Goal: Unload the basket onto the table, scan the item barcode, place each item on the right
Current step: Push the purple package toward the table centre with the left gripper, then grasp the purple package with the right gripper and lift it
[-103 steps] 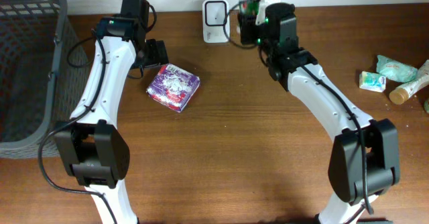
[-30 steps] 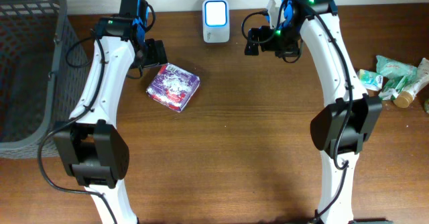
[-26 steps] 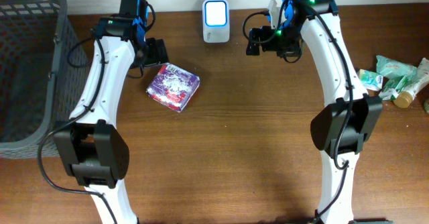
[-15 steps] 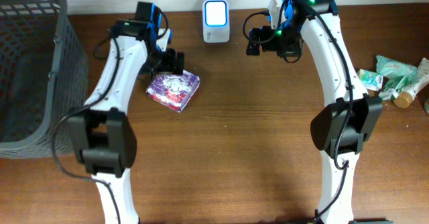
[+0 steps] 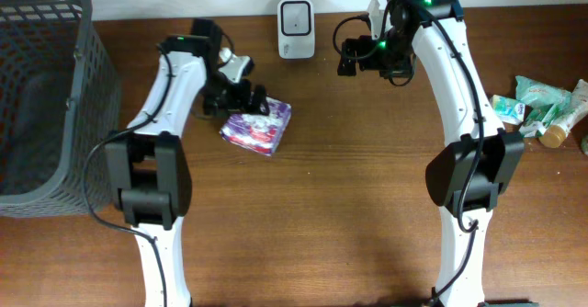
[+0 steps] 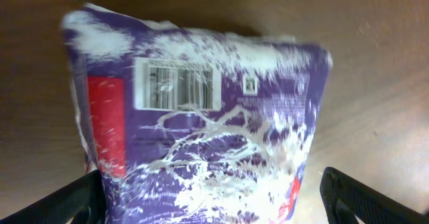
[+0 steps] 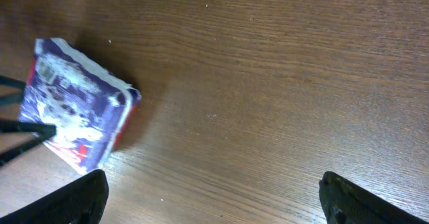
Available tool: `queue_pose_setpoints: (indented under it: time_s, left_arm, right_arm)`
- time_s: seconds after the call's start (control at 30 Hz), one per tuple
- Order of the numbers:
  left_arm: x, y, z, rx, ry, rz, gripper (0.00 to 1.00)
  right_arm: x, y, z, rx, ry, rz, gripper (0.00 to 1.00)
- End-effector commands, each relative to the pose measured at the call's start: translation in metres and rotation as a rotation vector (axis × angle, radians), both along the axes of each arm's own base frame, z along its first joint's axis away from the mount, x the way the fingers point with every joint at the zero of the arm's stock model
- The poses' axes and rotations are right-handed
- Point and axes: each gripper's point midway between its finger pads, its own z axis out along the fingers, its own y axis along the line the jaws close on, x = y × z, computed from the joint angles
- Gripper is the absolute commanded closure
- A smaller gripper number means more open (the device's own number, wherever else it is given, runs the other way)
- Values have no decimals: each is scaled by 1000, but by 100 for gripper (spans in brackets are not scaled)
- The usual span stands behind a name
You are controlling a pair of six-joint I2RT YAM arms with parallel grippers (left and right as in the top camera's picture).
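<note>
I brought the left gripper astride the purple packet, nudging it sideways; jaws gaped, grasp still pending.

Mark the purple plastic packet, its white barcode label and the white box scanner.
Purple plastic packet (image 5: 262, 130), overhead view, top face.
White barcode label (image 6: 177, 83), left wrist view, middle bars.
White box scanner (image 5: 295, 17), overhead view, front window.

Packet only slightly blurred on the left wrist view, barcode bars visible; its lower end runs off frame between the left fingers, themselves cropped to dark tips at both corners.
</note>
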Motion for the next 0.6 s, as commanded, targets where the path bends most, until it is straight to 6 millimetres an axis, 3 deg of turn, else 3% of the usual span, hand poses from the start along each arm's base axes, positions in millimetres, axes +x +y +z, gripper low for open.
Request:
queue_pose_setpoints:
  time_s: [0.0, 0.07, 0.1, 0.17, 0.23, 0.3, 0.33, 0.37, 0.5, 0.57]
  left_arm:
    - [-25, -40, -14, -68, 93, -89, 1]
    - [-40, -75, -5, -148, 112, -149, 1]
    - [-43, -84, -3, -143, 108, -171, 1]
    - [-40, -90, 9, -143, 90, -184, 1]
    - [-28, -86, 34, -142, 44, -174, 1]
    - [3, -47, 65, -31, -40, -54, 1]
    - [22, -5, 76, 93, -77, 94, 1]
    - [31, 20, 79, 159, -93, 176, 1]
    - [39, 73, 64, 317, -91, 285, 1]
    - [40, 79, 54, 343, -79, 291, 1]
  right_arm:
    - [0, -2, -1, -12, -3, 6, 1]
    - [0, -2, -1, -12, -3, 6, 1]
    - [0, -2, -1, -12, -3, 6, 1]
    - [0, -2, -1, -12, -3, 6, 1]
    - [0, -2, -1, -12, -3, 6, 1]
    - [0, -2, -1, -12, -3, 6, 1]
    - [0, -2, -1, -12, -3, 6, 1]
    - [0, -2, -1, -12, -3, 6, 1]
    - [0, -2, -1, -12, -3, 6, 1]
    - [0, -2, -1, -12, -3, 6, 1]
